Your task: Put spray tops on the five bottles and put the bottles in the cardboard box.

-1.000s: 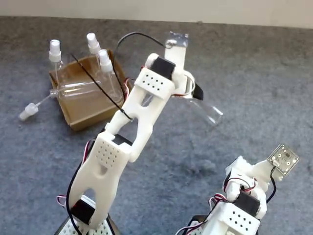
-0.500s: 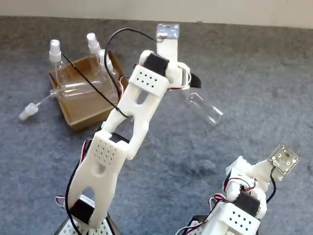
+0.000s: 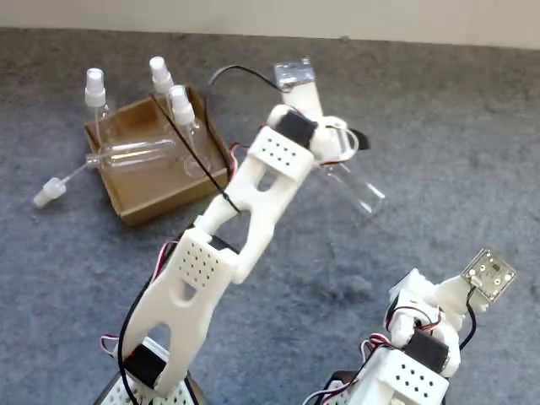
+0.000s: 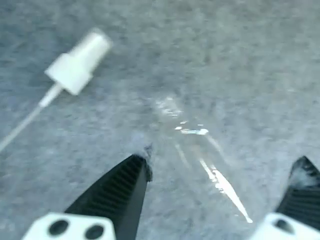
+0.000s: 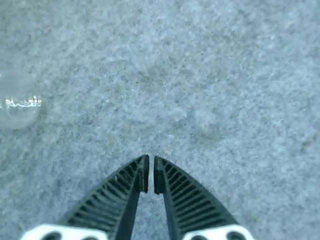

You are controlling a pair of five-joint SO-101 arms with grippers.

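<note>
A clear bottle (image 3: 361, 191) without a top lies on the grey carpet right of the cardboard box (image 3: 135, 207). My left gripper (image 4: 222, 161) hangs open just above it, one finger on each side of the bottle (image 4: 200, 142). A loose white spray top (image 4: 77, 61) with its thin tube lies on the carpet just beyond. In the high view the left gripper (image 3: 342, 152) sits over the bottle's neck end. Three capped bottles (image 3: 180, 105) stand in the box and another (image 3: 126, 154) lies across it, its top (image 3: 49, 192) sticking out. My right gripper (image 5: 149, 175) is shut over bare carpet.
The right arm (image 3: 418, 342) rests folded at the front right corner. The lying bottle's round base (image 5: 17, 105) lies off to one side of the right gripper. Open carpet stretches between the box, the bottle and the right arm.
The left arm has swung back and then to the right, bringing its open gripper over the lying bottle. The right arm, box and bottles have stayed where they were.
</note>
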